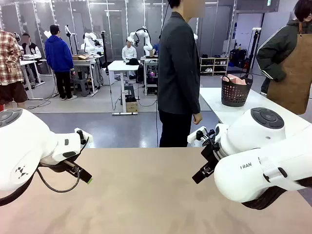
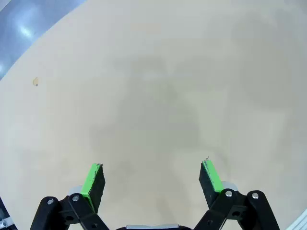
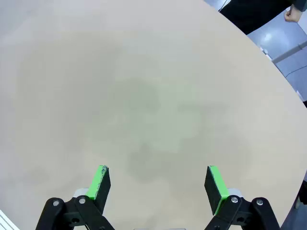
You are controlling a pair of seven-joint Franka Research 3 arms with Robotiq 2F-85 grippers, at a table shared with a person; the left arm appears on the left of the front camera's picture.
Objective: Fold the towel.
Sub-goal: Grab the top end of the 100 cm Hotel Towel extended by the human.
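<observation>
Front view: left pincer [image 1: 86, 177] and right pincer [image 1: 197, 177] hovered over matte beige tabletop [image 1: 146, 200], well apart. Pale salmon-pink soft cloth, likely towel [image 1: 237, 80], sat bunched in black perforated basket [image 1: 235, 97] on white side table [image 1: 214, 100], far from both pincers. Judged: folding not begun, every fold left.
Left wrist view: left pincer [image 2: 153, 168] wide, green pads [image 2: 93, 179] bare, gripped nothing; smooth flat tabletop below.
Right wrist view: right pincer [image 3: 158, 171] wide, gripped nothing; same plain surface.
</observation>
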